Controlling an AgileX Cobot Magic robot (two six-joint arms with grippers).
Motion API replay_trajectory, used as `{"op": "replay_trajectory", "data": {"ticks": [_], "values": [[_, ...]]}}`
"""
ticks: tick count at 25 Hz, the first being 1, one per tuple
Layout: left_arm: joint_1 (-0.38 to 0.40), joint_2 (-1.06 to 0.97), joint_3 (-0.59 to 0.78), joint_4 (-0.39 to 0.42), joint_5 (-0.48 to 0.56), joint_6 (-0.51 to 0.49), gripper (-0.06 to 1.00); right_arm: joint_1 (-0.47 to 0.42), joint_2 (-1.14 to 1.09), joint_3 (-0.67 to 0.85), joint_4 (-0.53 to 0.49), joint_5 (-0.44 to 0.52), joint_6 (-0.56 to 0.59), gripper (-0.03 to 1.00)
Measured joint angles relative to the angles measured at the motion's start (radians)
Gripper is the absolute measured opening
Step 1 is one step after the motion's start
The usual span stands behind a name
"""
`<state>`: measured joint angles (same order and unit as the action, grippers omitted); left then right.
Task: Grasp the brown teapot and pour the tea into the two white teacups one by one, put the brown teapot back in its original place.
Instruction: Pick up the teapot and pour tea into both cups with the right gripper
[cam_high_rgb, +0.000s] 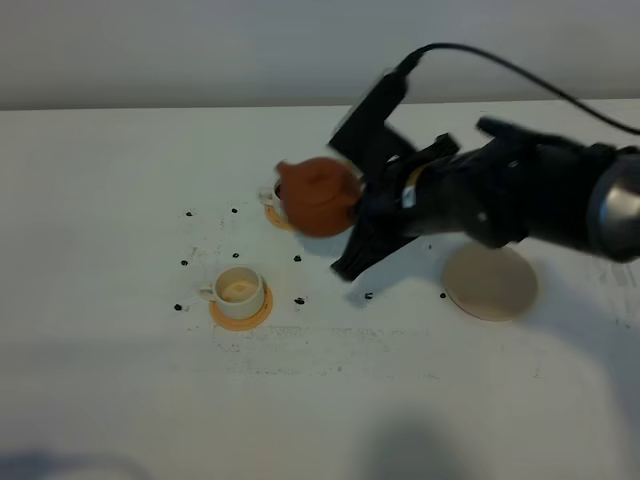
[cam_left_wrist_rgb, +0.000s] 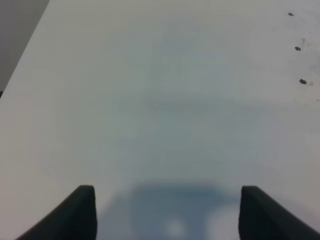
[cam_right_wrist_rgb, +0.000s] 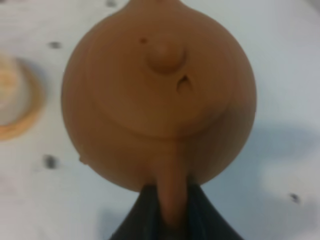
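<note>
Teapot (cam_high_rgb: 318, 195) is up off the table (cam_high_rgb: 100, 200), held by the right gripper (cam_high_rgb: 362, 205) at the back centre, spout (cam_high_rgb: 285, 170) pointing left. It hangs over the far cup (cam_high_rgb: 269, 191), which it mostly hides; only a sliver of that cup and its orange coaster (cam_high_rgb: 273, 216) shows beside the pot. Can't tell if any tea is coming out. Right wrist view looks down on the teapot (cam_right_wrist_rgb: 160, 95) with its lid knob (cam_right_wrist_rgb: 165, 55) on top, and the right gripper (cam_right_wrist_rgb: 172, 215) has its dark fingers (cam_right_wrist_rgb: 135, 222) pinching the loop handle (cam_right_wrist_rgb: 172, 190) from both sides. A cup on an orange coaster (cam_right_wrist_rgb: 25, 120) is at the edge of that view, blurred. Near cup (cam_high_rgb: 240, 288) sits upright on its own orange coaster (cam_high_rgb: 240, 312) front left of the pot, well apart from it, inside cream-tan; can't tell whether it holds tea. Beige disc (cam_high_rgb: 490, 283) lies bare on the right, partly under the arm. Small black specks (cam_high_rgb: 298, 258) dot the table around the cups. Black cable (cam_high_rgb: 520, 70) loops over the right arm. Left gripper (cam_left_wrist_rgb: 167, 215) is seen only in its wrist view, fingers (cam_left_wrist_rgb: 80, 215) spread wide with nothing between them, over bare table (cam_left_wrist_rgb: 160, 100), a few specks (cam_left_wrist_rgb: 297, 48) off to one side.
</note>
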<state>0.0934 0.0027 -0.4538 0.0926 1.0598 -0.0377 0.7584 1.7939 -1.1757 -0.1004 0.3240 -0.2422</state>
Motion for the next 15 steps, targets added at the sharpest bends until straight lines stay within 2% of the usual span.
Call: {"op": "replay_trajectory", "data": {"ticks": [4, 10, 15], "values": [[0.0, 0.0, 0.0, 0.0, 0.0, 0.0, 0.57, 0.05, 0.002, 0.001, -0.03, 0.004, -0.014, 0.09], [0.0, 0.0, 0.0, 0.0, 0.0, 0.0, 0.57, 0.062, 0.032, 0.056, -0.133, 0.002, -0.015, 0.09], [0.0, 0.0, 0.0, 0.0, 0.0, 0.0, 0.57, 0.074, 0.033, 0.114, -0.16, -0.006, -0.015, 0.09]]}}
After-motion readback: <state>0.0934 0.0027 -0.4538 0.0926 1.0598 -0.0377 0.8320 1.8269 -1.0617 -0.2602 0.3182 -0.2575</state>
